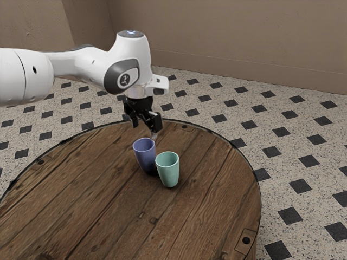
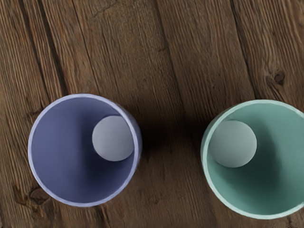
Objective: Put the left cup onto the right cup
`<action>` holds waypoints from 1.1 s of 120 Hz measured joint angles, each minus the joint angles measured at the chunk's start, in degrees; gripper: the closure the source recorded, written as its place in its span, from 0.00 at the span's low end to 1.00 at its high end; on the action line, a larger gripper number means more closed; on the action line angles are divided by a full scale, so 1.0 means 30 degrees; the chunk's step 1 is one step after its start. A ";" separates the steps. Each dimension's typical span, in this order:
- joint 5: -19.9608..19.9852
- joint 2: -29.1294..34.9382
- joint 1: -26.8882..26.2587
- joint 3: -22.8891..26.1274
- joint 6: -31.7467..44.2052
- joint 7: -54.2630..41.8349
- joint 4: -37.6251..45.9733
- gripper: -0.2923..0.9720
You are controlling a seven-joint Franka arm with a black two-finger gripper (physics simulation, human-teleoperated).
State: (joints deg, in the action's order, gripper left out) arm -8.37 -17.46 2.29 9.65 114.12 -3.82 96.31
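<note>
Two cups on round dark-wood table: blue-violet tapered cup just beside teal tapered cup, my black two-finger gripper open & empty above the former, prob light, stiff, slick, so I'd pinch its rim wall.

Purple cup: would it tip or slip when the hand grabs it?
The purple cup seems stiff: its thin rim holds a clean circle. Tall with a narrower base, it might tip if nudged. Its smooth wall may slip.

purple cup: 1 | green cup: 1 | wooden table: 1 | robot arm: 1
</note>
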 joint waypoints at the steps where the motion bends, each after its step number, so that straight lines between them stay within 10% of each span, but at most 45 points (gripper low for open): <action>1: 0.0004 0.0014 0.0000 0.0001 0.0021 0.0018 0.0064 0.26; 132: 0.0030 -0.0408 0.0178 -0.0961 0.1291 0.0597 0.0692 0.31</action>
State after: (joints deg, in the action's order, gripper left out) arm -8.28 -18.69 2.82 6.77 117.99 -2.03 98.39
